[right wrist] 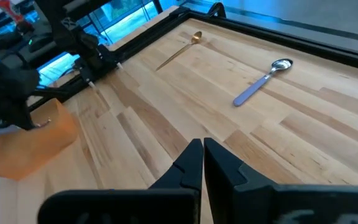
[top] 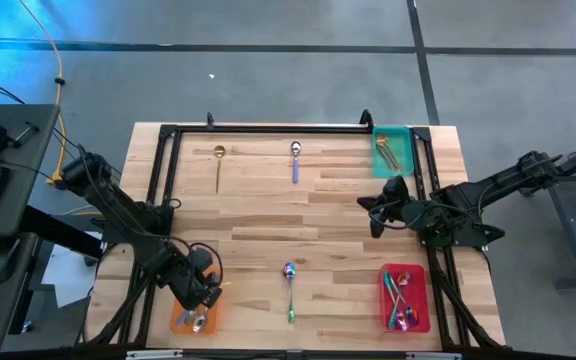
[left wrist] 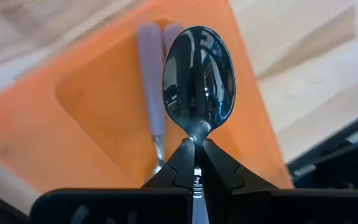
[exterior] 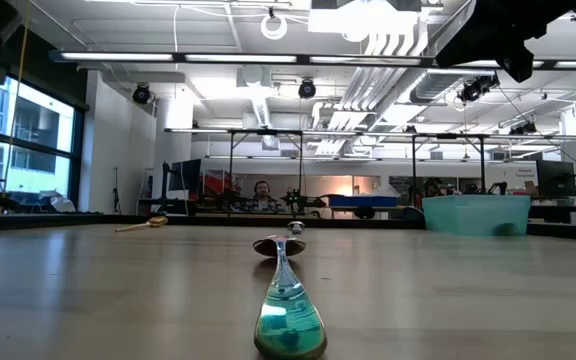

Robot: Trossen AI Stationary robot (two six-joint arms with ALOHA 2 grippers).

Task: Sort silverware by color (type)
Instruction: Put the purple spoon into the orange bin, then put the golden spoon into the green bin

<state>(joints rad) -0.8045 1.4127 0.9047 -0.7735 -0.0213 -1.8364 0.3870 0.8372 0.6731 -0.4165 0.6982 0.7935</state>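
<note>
**Silver spoon held over the orange tray, release pending**

A silver spoon (left wrist: 199,78) is gripped by its neck in the closed left hand (left wrist: 196,163), above the orange tray (left wrist: 98,130) at the table's near left corner, where two lilac-handled pieces (left wrist: 151,93) already lie. Placement is judged to be the step in hand; lowering and opening are called for next. An iridescent spoon (top: 289,288) lies mid-table. Farther off, the right hand (right wrist: 202,160) is closed on nothing. A gold spoon (top: 218,164) and another lilac-handled spoon (top: 295,160) remain at the far edge.

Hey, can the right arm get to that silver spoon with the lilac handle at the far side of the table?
Probably yes. The right gripper hangs empty, jaws shut, with bare table between it and the spoon. The left gripper is far off over the orange tray.
</note>
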